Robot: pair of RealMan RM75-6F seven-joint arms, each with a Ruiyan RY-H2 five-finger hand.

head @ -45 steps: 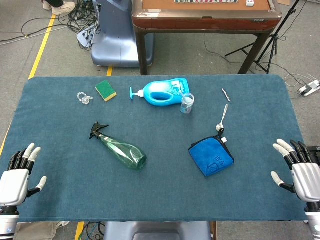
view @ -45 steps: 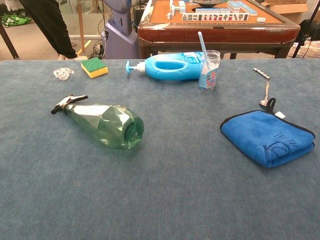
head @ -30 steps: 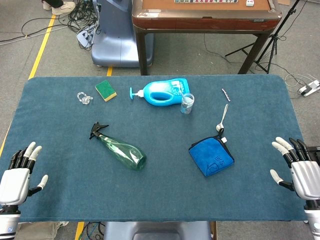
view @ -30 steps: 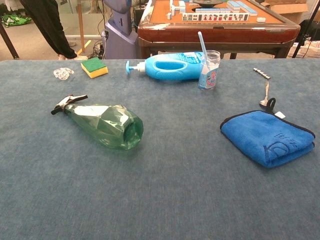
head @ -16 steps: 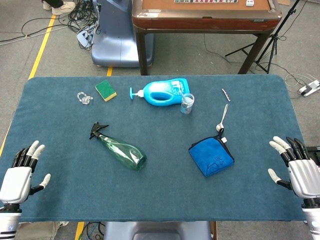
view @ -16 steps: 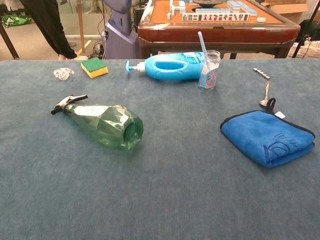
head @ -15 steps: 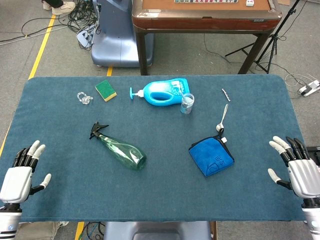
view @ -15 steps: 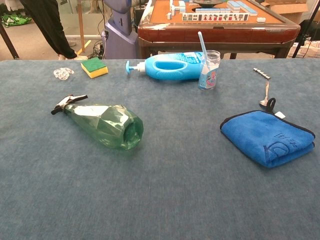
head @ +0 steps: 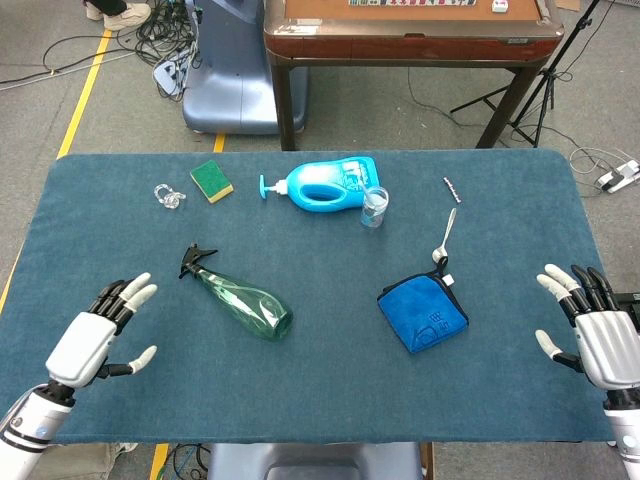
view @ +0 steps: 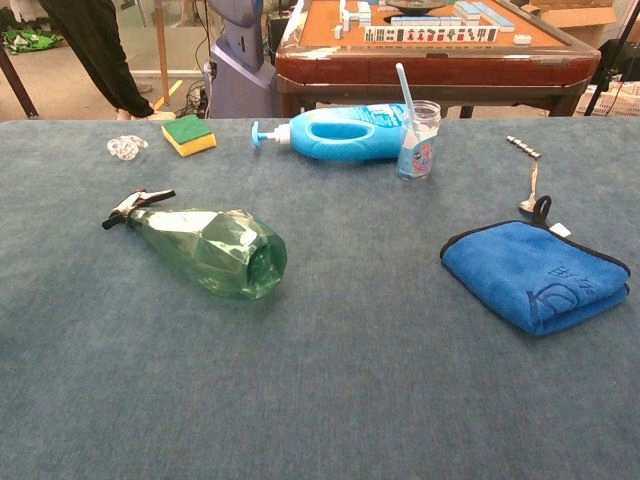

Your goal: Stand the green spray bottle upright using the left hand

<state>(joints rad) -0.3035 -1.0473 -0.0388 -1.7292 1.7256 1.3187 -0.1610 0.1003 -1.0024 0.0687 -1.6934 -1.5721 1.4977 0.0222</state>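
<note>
The green spray bottle (head: 243,299) (view: 208,246) lies on its side on the blue table, black nozzle toward the far left, base toward the near right. My left hand (head: 97,336) hovers over the table's near left, open with fingers spread, a short way left of the bottle and not touching it. At the near right edge my right hand (head: 592,335) is open and holds nothing. The chest view shows neither hand.
A blue pump bottle (head: 325,184) lies on its side at the back, with a small jar (head: 374,207) beside it. A green sponge (head: 212,180) and a clear clip (head: 168,195) sit back left. A folded blue cloth (head: 422,312), a spoon (head: 444,238) and a screw (head: 452,189) lie to the right.
My left hand has moved up and to the right, from the near left corner toward the spray bottle. The right hand has barely shifted. The bottle has not moved.
</note>
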